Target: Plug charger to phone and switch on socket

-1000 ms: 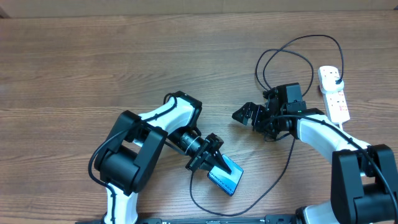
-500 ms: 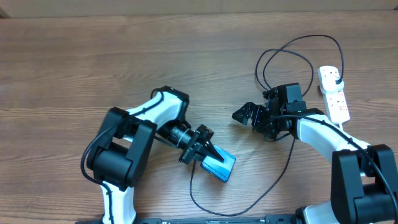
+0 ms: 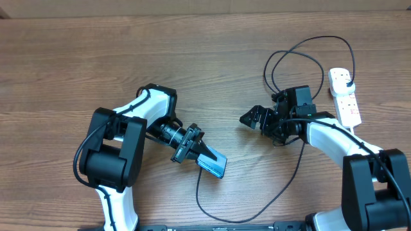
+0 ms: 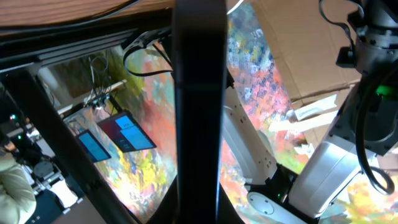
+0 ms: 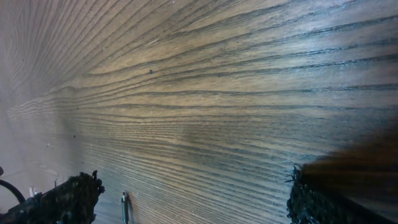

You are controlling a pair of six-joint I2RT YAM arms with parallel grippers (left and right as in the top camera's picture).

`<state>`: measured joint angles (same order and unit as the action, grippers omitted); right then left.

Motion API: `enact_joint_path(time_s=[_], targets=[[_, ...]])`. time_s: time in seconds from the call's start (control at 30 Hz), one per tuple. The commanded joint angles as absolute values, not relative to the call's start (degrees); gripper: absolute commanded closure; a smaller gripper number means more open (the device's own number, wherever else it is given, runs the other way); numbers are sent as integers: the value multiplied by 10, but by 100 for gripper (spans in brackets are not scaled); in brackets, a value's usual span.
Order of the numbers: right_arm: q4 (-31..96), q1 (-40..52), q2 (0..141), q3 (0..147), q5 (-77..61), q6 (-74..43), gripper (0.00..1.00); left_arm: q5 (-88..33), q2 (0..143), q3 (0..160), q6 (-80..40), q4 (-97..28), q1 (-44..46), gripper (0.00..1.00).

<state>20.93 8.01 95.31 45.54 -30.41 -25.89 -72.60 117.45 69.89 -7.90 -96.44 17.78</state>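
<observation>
Phone (image 3: 214, 166) clamped in left claw (image 3: 200, 154), jutting out past fingertips.

We found the small rectangular smartphone with a light blue screen and dark frame (image 3: 215, 166) near the front centre of the overhead view, tilted, one end clamped in the left gripper (image 3: 200, 157). The long thin black charger cable (image 3: 197, 189) looped from its black plug (image 3: 347, 79), seated in the white oblong power strip with red switch marks (image 3: 345, 102) at the right edge, round to the smartphone's near side. We could not determine whether the connector was seated.
</observation>
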Motion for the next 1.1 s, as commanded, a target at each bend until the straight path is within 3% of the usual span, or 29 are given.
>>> enact_joint_path(time_s=[0.0,1.07], targets=[[211,80,958,451,-266,-258,0,-731,1170,703,-119,-969,175,96],[211,80,958,451,-266,-258,0,-779,1170,703,-140,-969,176,96]])
